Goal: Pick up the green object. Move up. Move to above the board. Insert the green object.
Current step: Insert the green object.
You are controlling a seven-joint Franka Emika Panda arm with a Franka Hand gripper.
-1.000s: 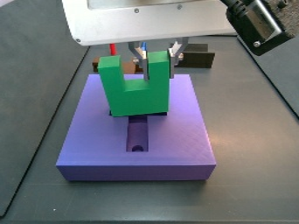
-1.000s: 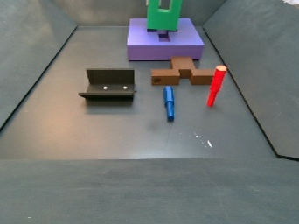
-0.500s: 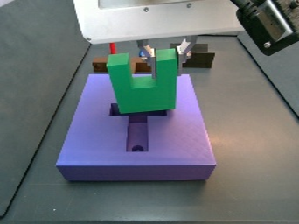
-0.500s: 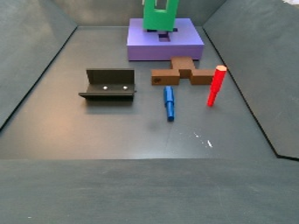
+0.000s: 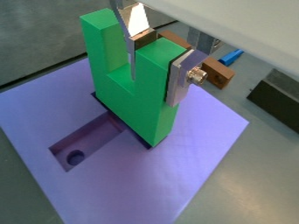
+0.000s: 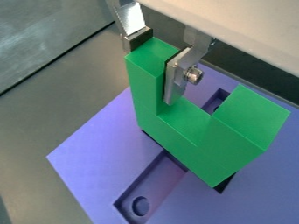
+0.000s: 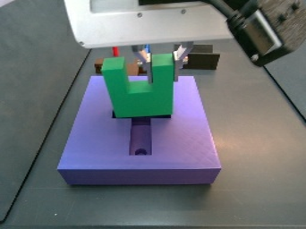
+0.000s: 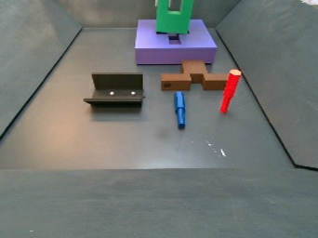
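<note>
Green matte plastic U-shaped block (image 5: 126, 83) is clamped at one prong by the gripper (image 5: 156, 54) in both wrist views (image 6: 158, 59), its base just above the recess of the large flat purple-blue board (image 5: 193, 166).

In a side view the green block (image 7: 135, 87) is held upright over the board (image 7: 167, 148). In a side view, a brown cross-shaped block (image 8: 191, 74), a thin red peg (image 8: 230, 90), a blue peg (image 8: 180, 109) and the fixture (image 8: 115, 90) lie on the floor.

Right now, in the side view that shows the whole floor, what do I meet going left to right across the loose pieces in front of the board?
Dark olive open box → blue peg → red peg. The brown cross-shaped block overlaps the blue peg's span, so I leave it out. The hand is farther back, shut on the green object over the board.
</note>
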